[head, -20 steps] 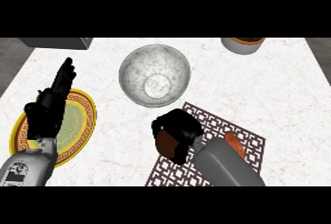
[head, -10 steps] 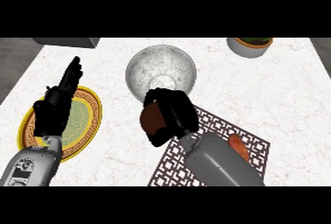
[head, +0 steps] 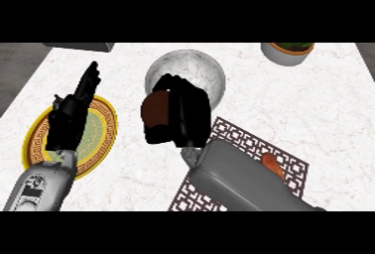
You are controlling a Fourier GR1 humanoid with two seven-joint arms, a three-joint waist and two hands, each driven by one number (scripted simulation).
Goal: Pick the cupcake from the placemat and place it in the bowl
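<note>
Cupcake (head: 155, 110) reddish-brown, rounded, gripped in right hand (head: 187, 115).

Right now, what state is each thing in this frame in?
cupcake: off the placemat, held by the right hand at the bowl's edge.
right hand: fingers curled round the cupcake.
bowl: upright, visible part empty.
left hand: open, resting over the plate.
placemat: flat, partly hidden by the right forearm.

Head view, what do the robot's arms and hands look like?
Both forearms are smooth grey shells. The right forearm is broad and boxy. The left forearm is rounder, with small dark markings near the lower edge. The left hand and right hand are plain black and blocky.
</note>
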